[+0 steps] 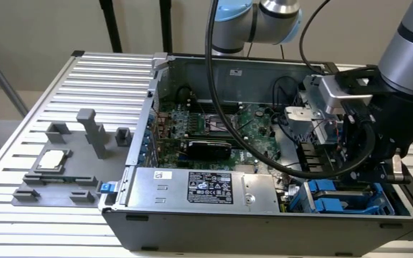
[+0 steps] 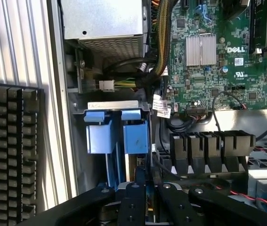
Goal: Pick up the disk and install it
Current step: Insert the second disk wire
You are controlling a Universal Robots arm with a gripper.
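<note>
Wrist view places the claw (image 2: pixel 146 181) low inside the open computer case (image 1: pixel 264 228), over the drive bay (image 2: pixel 112 106) in the corner of the case. Whether the claw is open or closed on anything cannot be told from either view.

**Position of the disk.** The disk (image 2: pixel 135 137) appears only as its blue carrier, standing on edge in the bay. It lies straight ahead of the claw, on the claw's centre line and close to it. The part nearest the claw is hidden, so contact cannot be confirmed.

**Long axis.** The disk's long axis runs directly away from the claw, deeper into the bay, parallel to the bay wall. Its thin edge faces the claw.

**Neighbouring parts.**
- A second blue carrier (image 2: pixel 98 136) stands just beside the disk, on the side of the claw towards the case wall. The two are parallel and nearly touching.
- A row of black connectors (image 2: pixel 208 146) sits on the other side of the claw, near the bay but apart from it.
- The circuit board (image 2: pixel 218 61) lies beyond those connectors, well ahead of the claw.
- The power supply box (image 1: pixel 192 185) sits beyond the far end of the bay, in line with the disk's long axis.

**Assessment.** The disk appears to be in or entering its slot. How deep it sits cannot be judged.
</note>
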